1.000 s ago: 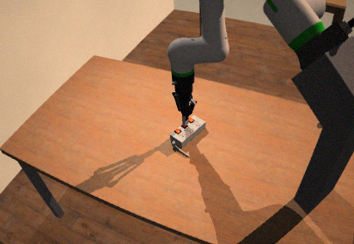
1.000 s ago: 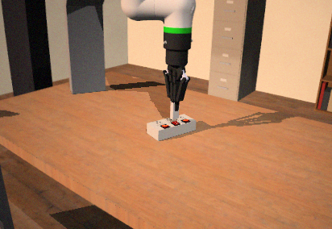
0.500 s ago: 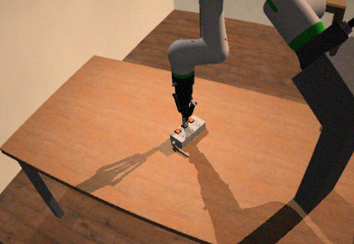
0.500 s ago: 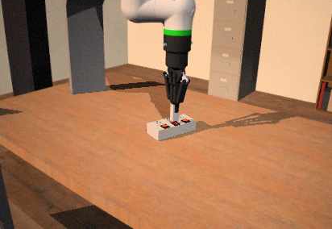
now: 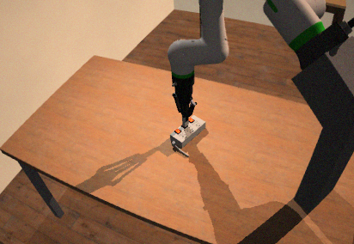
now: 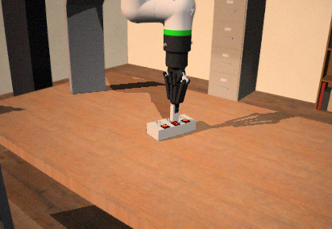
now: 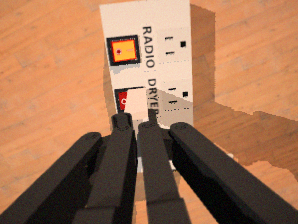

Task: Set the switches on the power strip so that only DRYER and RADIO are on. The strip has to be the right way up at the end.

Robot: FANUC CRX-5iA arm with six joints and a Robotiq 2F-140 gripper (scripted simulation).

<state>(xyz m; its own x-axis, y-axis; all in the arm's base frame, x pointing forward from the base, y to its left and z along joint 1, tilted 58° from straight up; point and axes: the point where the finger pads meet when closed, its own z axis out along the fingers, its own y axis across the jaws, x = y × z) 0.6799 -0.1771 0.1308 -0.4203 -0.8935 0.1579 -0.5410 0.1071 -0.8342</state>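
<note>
Pressing its closed, empty gripper (image 7: 136, 120) on the DRYER switch (image 7: 125, 100) of the flat-lying power strip (image 6: 171, 127) at the table's (image 6: 242, 172) middle, the arm works while the RADIO switch (image 7: 123, 50) glows, so the third switch, hidden here, probably remains.

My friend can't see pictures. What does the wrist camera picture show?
The shut gripper presses its pale fingertips on the DRYER switch of a white power strip. The orange RADIO switch sits beyond, on a wooden table.
</note>
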